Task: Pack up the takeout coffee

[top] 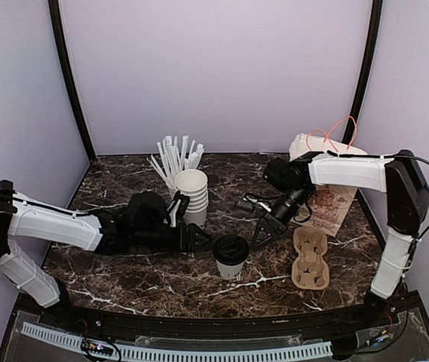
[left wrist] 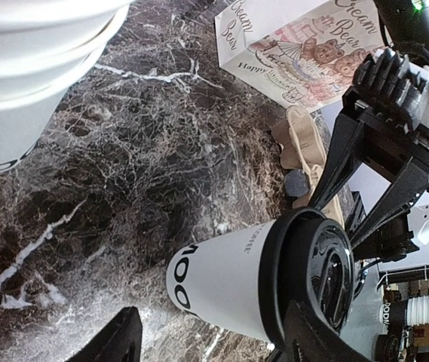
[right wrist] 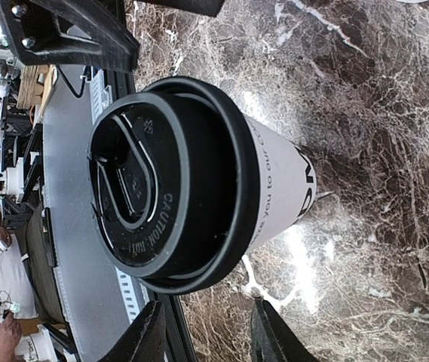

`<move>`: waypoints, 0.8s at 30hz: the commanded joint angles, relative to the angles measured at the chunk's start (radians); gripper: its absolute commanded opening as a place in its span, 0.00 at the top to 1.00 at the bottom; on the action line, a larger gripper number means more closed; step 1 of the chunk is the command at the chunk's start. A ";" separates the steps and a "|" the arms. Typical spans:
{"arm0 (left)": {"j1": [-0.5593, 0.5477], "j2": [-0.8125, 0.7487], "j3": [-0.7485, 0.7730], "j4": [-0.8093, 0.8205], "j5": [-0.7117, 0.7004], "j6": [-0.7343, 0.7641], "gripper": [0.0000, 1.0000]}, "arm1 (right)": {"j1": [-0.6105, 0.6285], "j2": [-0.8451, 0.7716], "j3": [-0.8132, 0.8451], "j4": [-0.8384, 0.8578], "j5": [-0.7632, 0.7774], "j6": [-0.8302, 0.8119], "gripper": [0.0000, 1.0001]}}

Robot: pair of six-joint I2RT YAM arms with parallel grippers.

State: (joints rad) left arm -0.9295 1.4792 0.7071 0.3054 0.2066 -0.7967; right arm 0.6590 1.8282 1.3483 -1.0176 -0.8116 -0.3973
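Closest to us in the top view are the left arm (top: 48,226) at 7 o'clock and the right arm (top: 350,172) at 4 o'clock, both bolted at the near edge of the table (top: 124,279) and reaching inward.

Takeout coffee (top: 231,256) stands upright on the table, just toward 6 o'clock of center. Its black lid (right wrist: 161,188) is on, and we see black lettering near the base.

Left tool (top: 201,241) sits low at the cup's 9 o'clock, just beside it. Its fingers are apart, and the left wrist view shows the cup ahead in the gap. One finger has clear table between it and the cup wall. The other overlaps the lid edge, and we can't tell if it touches. It is not clamped.

Right tool (top: 265,237) is at the cup's 1 o'clock, angled down toward the lid. Its fingers are spread, with the tips close to the lid rim, and they are not closed on anything.

Pulp cup carrier (top: 310,260) lies flat at the cup's 3 o'clock, apart from it.

Printed paper bag (top: 335,211) with an orange handle is at 2 o'clock, partly behind the right arm.

Stack of lidless white cups (top: 192,194) is at the cup's 11 o'clock. Just behind it, farther toward 11, stands a cup of white straws (top: 175,160).
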 commanded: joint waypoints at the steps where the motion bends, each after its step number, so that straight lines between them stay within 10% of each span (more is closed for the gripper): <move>1: 0.000 0.019 0.004 0.036 0.032 -0.024 0.32 | -0.003 0.017 0.031 0.008 -0.023 0.019 0.59; 24: 0.000 0.050 0.046 -0.008 0.026 -0.005 0.33 | 0.000 0.070 0.055 -0.003 -0.044 0.019 0.54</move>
State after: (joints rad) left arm -0.9268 1.5696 0.7216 0.3222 0.2501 -0.8154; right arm 0.6590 1.8797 1.3830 -1.0325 -0.8528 -0.3828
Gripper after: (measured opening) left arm 0.671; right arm 0.456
